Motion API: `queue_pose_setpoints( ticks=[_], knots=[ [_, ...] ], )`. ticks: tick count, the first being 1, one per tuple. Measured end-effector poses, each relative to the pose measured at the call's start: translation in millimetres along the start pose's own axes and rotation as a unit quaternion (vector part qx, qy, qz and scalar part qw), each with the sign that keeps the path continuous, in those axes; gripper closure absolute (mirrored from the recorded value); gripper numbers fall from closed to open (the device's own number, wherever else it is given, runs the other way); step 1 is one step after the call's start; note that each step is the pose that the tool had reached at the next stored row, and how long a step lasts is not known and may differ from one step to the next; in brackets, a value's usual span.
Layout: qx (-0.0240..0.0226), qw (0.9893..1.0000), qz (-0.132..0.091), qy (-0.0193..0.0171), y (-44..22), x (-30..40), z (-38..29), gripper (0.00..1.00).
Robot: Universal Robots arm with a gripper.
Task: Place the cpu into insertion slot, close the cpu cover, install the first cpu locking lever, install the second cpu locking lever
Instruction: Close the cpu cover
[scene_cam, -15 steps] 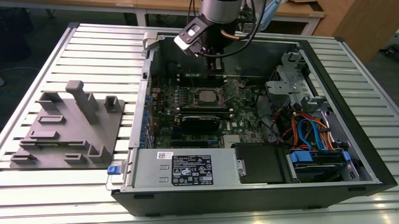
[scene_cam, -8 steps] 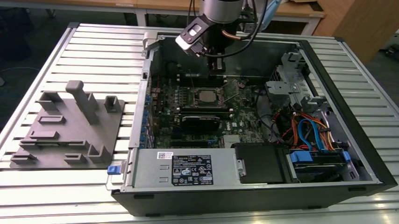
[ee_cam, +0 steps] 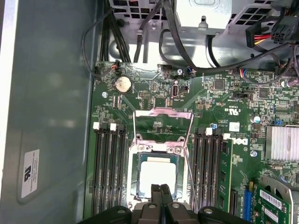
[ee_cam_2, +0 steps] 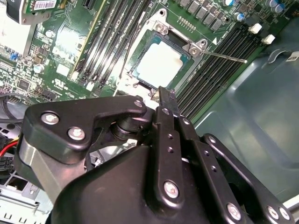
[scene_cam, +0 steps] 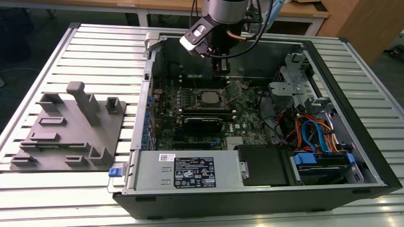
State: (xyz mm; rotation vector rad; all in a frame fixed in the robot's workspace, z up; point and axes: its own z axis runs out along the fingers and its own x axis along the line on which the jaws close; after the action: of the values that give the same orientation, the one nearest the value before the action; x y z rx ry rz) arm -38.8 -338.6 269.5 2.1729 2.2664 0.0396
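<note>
Over the board (scene_cam: 247, 118), at twelve o'clock of the chip (scene_cam: 208, 98) in the exterior view, gripper (ee_cam: 161, 187) hung empty, fingers (ee_cam: 157, 198) together; chip sat in socket (ee_cam: 134, 182), cover (ee_cam: 163, 111) seemingly flipped back to leave it exposed.

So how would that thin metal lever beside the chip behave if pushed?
The lever is a thin wire rod, so it likely flexes springily. Its smooth metal may slip under a push. One end is anchored beside the chip, so it probably swings rather than slides.
</note>
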Motion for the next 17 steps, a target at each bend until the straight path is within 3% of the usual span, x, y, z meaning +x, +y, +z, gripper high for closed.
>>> queue_pose_setpoints(
  ticks=[17],
  knots=[
    [0.0, 1.0, 0.0, 0.0, 10.8, -0.5, 0.2, 0.9]
  ],
)
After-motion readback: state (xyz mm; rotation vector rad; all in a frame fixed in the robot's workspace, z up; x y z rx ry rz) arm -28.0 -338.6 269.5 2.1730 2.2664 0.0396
